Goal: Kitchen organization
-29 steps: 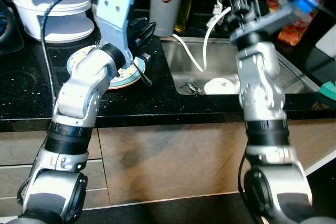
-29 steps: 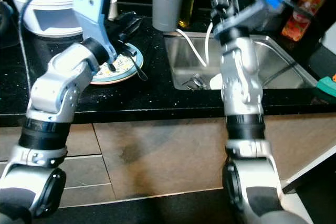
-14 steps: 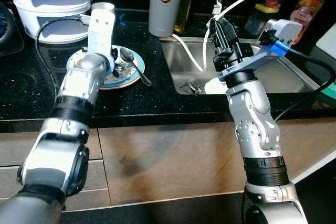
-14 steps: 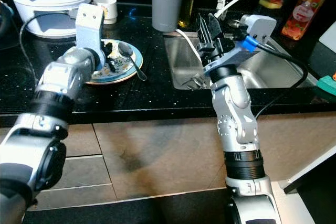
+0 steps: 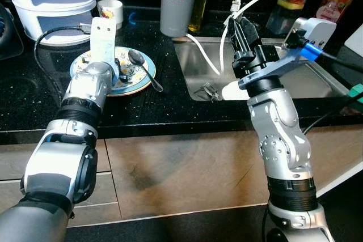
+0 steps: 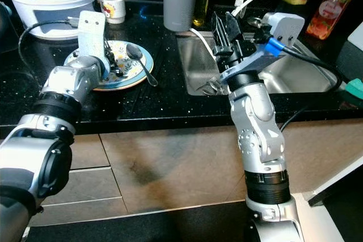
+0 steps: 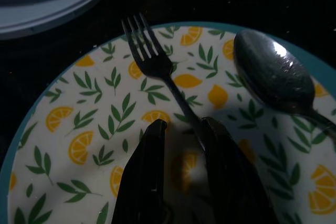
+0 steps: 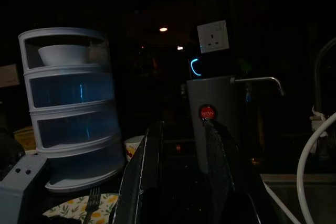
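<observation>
A round plate (image 5: 143, 77) with a teal rim and a pattern of lemon slices and green leaves sits flat on the black desk (image 5: 170, 106), left of the sink. A dark fork (image 7: 157, 64) lies across its middle, tines pointing away toward the rim. Beside it rests a metal spoon (image 7: 273, 80), bowl up, its handle running out over the plate's edge.

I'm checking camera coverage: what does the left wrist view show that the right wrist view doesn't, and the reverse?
Left wrist view: a spoon lying on the plate, and the left pincer open over the fork's handle. Right wrist view: a stacked drawer tower, a grey dispenser with a red button, a wall socket and the open right pincer. Shared: the fork and the lemon-patterned plate.
</observation>
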Available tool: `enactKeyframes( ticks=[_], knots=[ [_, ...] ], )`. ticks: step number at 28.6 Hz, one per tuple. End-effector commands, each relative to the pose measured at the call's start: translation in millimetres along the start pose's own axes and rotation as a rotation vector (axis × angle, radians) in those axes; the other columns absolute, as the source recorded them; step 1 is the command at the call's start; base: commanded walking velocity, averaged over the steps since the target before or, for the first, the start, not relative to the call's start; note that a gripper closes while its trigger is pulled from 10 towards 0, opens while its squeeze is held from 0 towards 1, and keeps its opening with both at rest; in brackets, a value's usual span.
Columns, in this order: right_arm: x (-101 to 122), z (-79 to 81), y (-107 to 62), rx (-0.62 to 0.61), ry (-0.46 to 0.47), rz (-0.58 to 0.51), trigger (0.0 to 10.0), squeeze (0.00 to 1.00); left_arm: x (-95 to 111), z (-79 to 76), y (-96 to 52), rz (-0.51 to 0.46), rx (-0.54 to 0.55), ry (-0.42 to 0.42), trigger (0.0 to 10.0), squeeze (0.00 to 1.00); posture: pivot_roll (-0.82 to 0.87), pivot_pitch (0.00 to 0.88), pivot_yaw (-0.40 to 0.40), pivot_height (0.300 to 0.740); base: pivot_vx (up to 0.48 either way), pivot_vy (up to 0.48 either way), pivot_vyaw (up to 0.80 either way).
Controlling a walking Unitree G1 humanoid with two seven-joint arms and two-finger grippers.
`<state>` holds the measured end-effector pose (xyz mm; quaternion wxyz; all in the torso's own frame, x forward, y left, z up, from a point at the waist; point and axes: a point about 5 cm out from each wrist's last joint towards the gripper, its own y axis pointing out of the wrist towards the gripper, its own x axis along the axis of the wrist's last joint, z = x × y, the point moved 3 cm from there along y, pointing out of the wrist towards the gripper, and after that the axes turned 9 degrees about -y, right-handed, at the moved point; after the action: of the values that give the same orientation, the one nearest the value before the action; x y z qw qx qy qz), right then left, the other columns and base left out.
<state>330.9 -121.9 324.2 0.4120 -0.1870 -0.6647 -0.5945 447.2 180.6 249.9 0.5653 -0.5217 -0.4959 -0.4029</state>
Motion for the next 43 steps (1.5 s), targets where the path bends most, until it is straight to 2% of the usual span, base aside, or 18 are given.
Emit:
enactKeyframes(
  ticks=[1,9,14,17,20,21,24,31,34,35,36,37,38,43],
  knots=[
    [1,-0.7,-1.8,-0.002,-0.016,0.008,10.0,0.00,7,4.4,0.3,-0.014,0.018,0.015,10.0,0.00,0.08,0.104,-0.047,0.740,0.000,0.000,0.00],
    [4,3.8,-6.4,-0.014,-0.017,0.017,10.0,0.00,1,-0.9,2.8,0.016,-0.006,0.035,10.0,0.00,0.06,0.155,-0.021,0.740,0.000,0.000,0.00],
    [4,1.1,-10.6,-0.032,-0.020,0.031,10.0,0.00,-16,-5.9,5.1,0.081,-0.023,0.008,10.0,0.00,0.05,0.159,-0.011,0.740,0.000,0.000,0.00],
    [1,-0.6,-9.7,-0.036,-0.018,0.039,10.0,0.00,-33,10.8,5.5,0.159,0.079,-0.021,10.0,0.00,0.06,0.147,-0.011,0.740,0.000,0.000,0.00],
    [2,0.8,-8.8,-0.032,-0.015,0.036,10.0,0.00,-38,32.3,3.8,0.187,0.194,-0.032,10.0,0.00,0.07,0.142,-0.013,0.740,0.000,0.000,0.00],
    [2,1.3,-8.1,-0.029,-0.014,0.034,10.0,0.00,-40,40.2,2.8,0.193,0.233,-0.047,9.6,0.00,0.07,0.135,-0.015,0.740,0.000,0.000,0.00],
    [1,1.3,-5.7,-0.023,-0.011,0.033,10.0,0.00,-44,55.0,0.7,0.207,0.296,-0.065,10.0,0.00,0.08,0.123,-0.022,0.740,0.000,0.000,0.00],
    [1,1.0,-3.5,-0.016,-0.010,0.032,10.0,0.00,-49,61.9,-1.7,0.235,0.327,-0.097,10.0,0.00,0.09,0.107,-0.028,0.740,0.000,0.000,0.00],
    [1,-0.2,-2.5,-0.014,-0.011,0.032,10.0,0.00,-59,54.0,-1.9,0.266,0.297,-0.120,10.0,0.00,0.09,0.091,-0.036,0.740,0.000,0.000,0.00],
    [1,-0.2,-1.9,-0.012,-0.012,0.031,10.0,0.00,-64,52.7,-2.2,0.283,0.293,-0.134,7.8,0.00,0.09,0.087,-0.037,0.740,0.000,0.000,0.00],
    [1,-0.1,-1.0,-0.008,-0.013,0.029,10.0,0.00,-68,51.3,-2.2,0.293,0.284,-0.147,2.1,0.00,0.09,0.080,-0.039,0.740,0.000,0.000,0.00],
    [1,-0.1,-1.0,-0.008,-0.013,0.029,10.0,0.00,-68,51.3,-2.2,0.293,0.284,-0.147,2.1,0.00,0.09,0.080,-0.039,0.740,0.000,0.000,0.00],
    [1,-0.1,-0.3,-0.006,-0.014,0.028,10.0,0.00,-71,50.1,-2.3,0.303,0.277,-0.158,0.0,0.00,0.08,0.078,-0.040,0.740,0.000,0.000,0.00],
    [3,-2.5,2.2,-0.001,-0.018,0.020,10.0,0.00,-66,47.2,-1.2,0.278,0.265,-0.174,0.0,0.00,0.08,0.053,-0.048,0.740,0.000,0.000,0.00]
  ],
)
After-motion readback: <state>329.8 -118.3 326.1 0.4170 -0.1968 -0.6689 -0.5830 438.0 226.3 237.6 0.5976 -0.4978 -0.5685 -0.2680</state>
